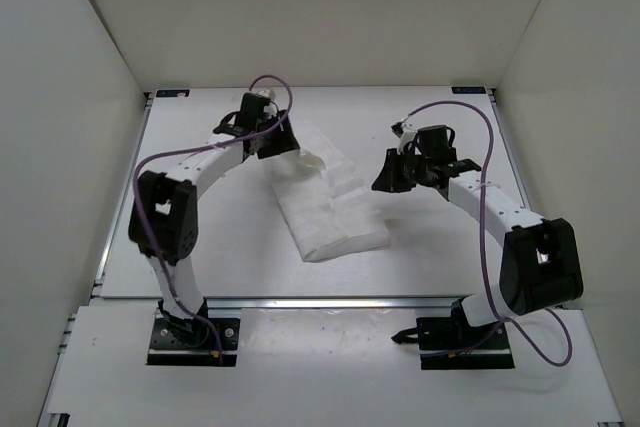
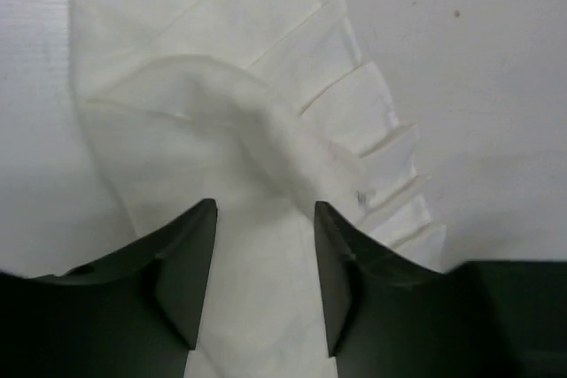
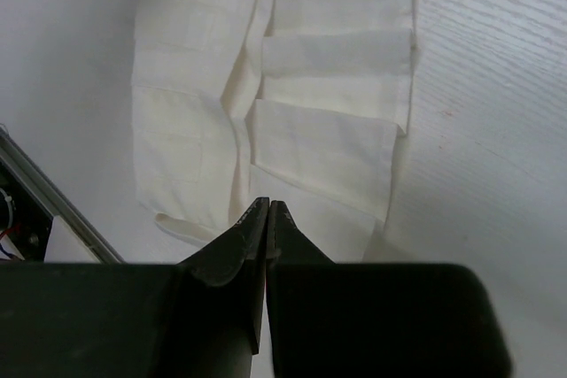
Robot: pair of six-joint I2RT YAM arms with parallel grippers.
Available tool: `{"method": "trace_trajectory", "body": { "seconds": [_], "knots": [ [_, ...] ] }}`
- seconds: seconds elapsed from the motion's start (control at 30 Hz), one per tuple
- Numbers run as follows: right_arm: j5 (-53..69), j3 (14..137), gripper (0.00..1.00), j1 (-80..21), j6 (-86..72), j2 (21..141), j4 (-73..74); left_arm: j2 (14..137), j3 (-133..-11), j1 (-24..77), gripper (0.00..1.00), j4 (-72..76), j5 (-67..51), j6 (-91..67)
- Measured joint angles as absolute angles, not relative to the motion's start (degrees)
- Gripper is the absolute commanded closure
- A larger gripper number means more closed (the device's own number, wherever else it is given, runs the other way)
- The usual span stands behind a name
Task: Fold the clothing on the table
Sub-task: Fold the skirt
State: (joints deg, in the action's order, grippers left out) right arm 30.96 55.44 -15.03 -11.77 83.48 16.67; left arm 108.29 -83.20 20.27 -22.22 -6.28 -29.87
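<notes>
The clothing is a white, pleated garment lying in a folded strip across the middle of the table. My left gripper hangs over its far-left end. In the left wrist view this gripper is open, and a raised hump of the clothing lies under and just beyond the gap, with nothing pinched. My right gripper hovers beside the garment's right side. Its fingers are pressed together and empty, above the stepped pleats of the clothing.
White walls enclose the table on three sides. A metal rail runs along the near edge, with both arm bases on its near side. Purple cables loop along each arm. A rail edge shows at the left of the right wrist view.
</notes>
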Motion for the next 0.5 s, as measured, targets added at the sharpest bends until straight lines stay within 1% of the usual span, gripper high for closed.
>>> {"method": "trace_trajectory", "body": {
  "seconds": [0.03,0.07,0.13,0.2,0.33,0.5],
  "knots": [
    [31.0,55.9,1.0,-15.5,-11.8,83.5,16.6,104.6,-79.5,20.0,0.57,-20.3,-5.2,-30.6],
    [31.0,56.2,1.0,-16.1,-11.8,83.6,16.6,101.4,-76.7,19.7,0.62,-18.9,-4.4,-31.4],
    [31.1,56.9,1.0,-17.2,-11.8,84.0,16.6,96.4,-73.3,19.2,0.84,-16.1,-3.0,-32.4],
    [31.3,57.4,1.0,-18.0,-11.7,84.7,16.6,94.0,-71.9,19.0,1.0,-13.0,-1.8,-33.3],
    [31.7,57.5,1.0,-19.1,-11.4,85.8,17.1,93.8,-69.5,20.2,1.0,-7.2,-2.0,-35.2],
    [32.0,57.3,1.0,-19.0,-11.3,85.7,17.3,100.2,-67.1,21.8,1.0,1.4,-8.9,-39.2]
  ]
}}
